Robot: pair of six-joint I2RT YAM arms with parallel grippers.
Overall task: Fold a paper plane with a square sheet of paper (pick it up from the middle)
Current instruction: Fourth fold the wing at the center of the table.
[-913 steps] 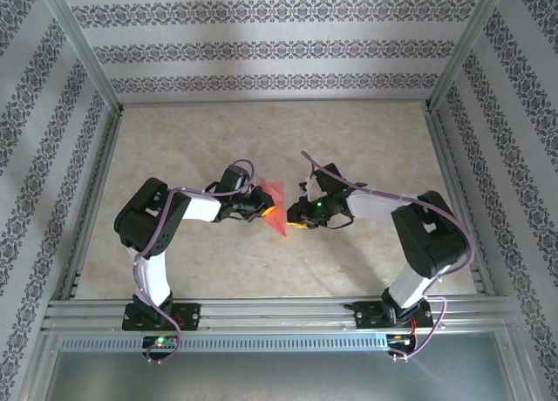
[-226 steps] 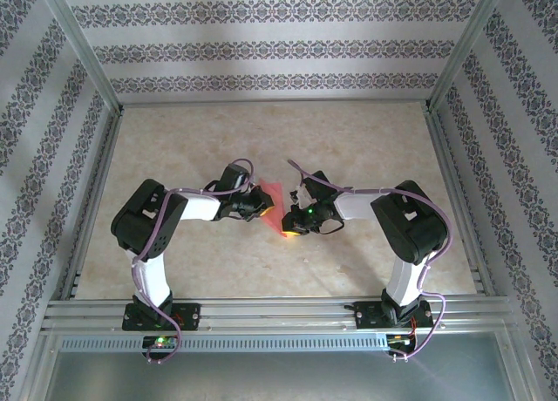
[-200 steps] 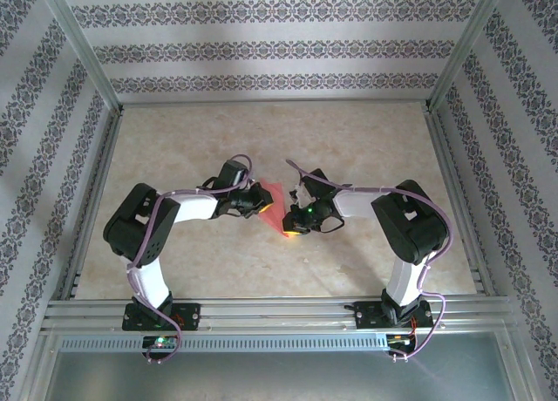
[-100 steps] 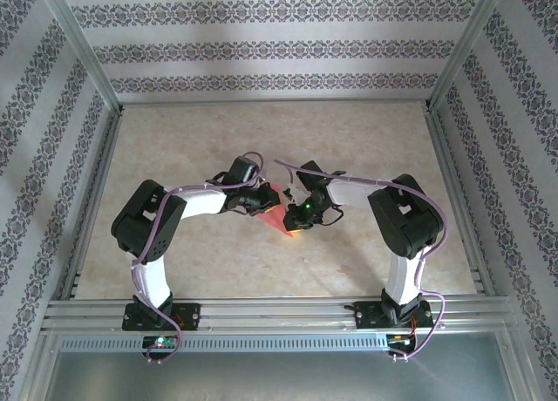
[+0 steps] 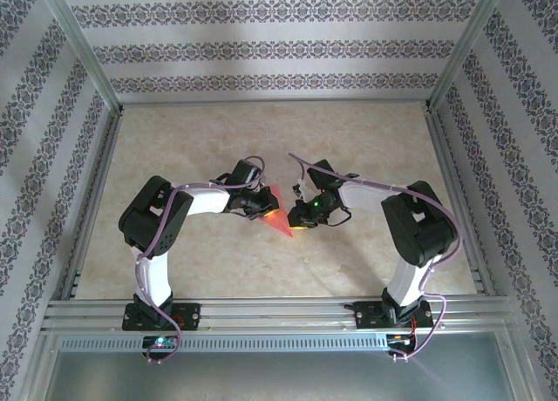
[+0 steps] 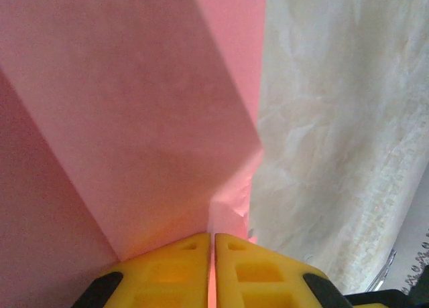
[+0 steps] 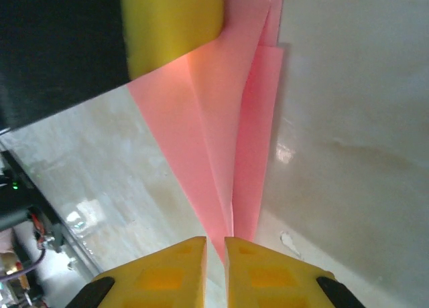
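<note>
At left, your left gripper (image 5: 264,211) is clamped on the wide end of the paper (image 5: 281,225). Its yellow pads (image 6: 167,268) press together with a pink edge caught in the seam between them. The paper is folded into a long pointed shape with layered flaps and stretches from those pads across to your right gripper (image 5: 299,221). It hangs low over the table (image 5: 349,139); whether it touches the surface cannot be told. At right, the right gripper's jaws stand a sliver apart and do not yet pinch the narrow tip, which runs straight into the gap. The folding looks well along, and this reads as a crease-setting step with only the wide end held. Your next move calls for a taut span and aligned layers, so one gripper can press the centre crease without the flaps slipping.
</note>
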